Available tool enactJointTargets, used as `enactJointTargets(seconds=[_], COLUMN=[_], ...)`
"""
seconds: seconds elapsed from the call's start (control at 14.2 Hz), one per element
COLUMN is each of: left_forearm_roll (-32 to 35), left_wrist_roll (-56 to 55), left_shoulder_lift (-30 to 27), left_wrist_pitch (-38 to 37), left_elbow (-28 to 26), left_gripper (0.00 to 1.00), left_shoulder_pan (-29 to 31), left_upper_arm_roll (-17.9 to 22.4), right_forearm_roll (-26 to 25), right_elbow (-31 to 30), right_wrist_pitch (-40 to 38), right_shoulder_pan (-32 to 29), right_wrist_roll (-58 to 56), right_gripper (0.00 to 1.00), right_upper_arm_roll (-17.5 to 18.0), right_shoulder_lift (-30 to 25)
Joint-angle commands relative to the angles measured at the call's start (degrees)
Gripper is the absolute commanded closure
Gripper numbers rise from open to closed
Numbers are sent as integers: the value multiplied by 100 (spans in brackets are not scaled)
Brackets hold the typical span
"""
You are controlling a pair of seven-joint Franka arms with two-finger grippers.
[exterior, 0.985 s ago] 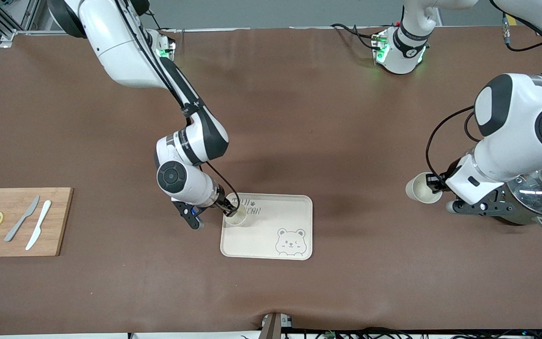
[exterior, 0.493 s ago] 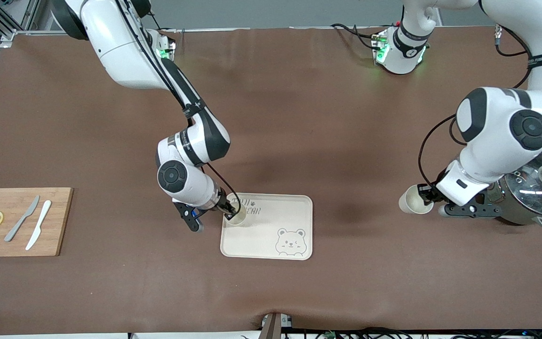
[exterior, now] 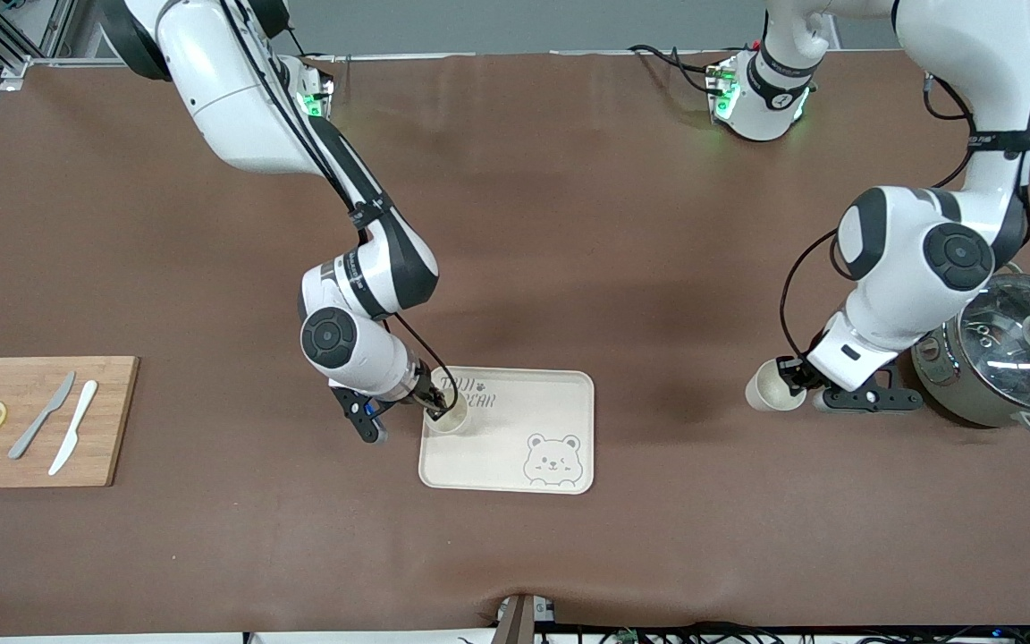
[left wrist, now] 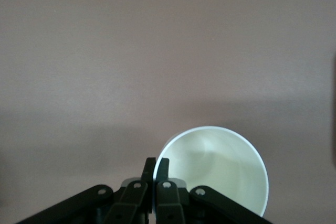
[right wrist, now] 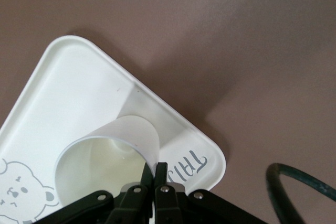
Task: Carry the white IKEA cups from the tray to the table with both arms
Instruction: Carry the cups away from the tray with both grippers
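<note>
Lowered toward the table (exterior: 569,224), my left tool (exterior: 788,376) grips one cup (exterior: 770,392); my right tool (exterior: 433,407) now pinches the tray's (exterior: 560,385) other cup (exterior: 449,415).

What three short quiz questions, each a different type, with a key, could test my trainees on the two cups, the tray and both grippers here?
1. True or false: both white cups stand on the tray.
2. Multiple choice: the right gripper is
A. open over the cutting board
B. shut on the rim of the cup on the tray
C. resting on the pot
3. Short answer: where is the cup in the left gripper?

Key
1. False: only one cup is on it.
2. B.
3. The left gripper is shut on its rim, off the tray, over the table toward the left arm's end, beside the lidded pot.
</note>
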Motion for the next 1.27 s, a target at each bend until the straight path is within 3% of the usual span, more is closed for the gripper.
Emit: enactJointTargets(seconds=[0.0,0.28,0.56,1.2], left_forearm_roll=[-134,-134,-134,-134], left_wrist_roll=[66,83,83,83], left_shoulder_lift=[273,494,581,775], left_wrist_pitch=[411,807,1010,1292], left_elbow=[-48,-171,-251,-303], left_gripper=[100,100,100,100], left_shoulder_pan=[-27,-18,-9,-18], left_upper_arm_roll=[-19,-28,-81,-90], right_forearm_roll=[93,41,23,-179], right_elbow=[195,616,573,-1008], right_wrist_pitch=[-101,-1188,-2207,-2351], right_shoulder_pan=[-27,-132,-404,-1415], right_wrist_roll=[25,-551,-1502,-3946], right_gripper=[100,100,100,100], right_upper_arm_roll=[-4,-30,-197,-215], right_shoulder_lift=[-33,-209,-630,-1852])
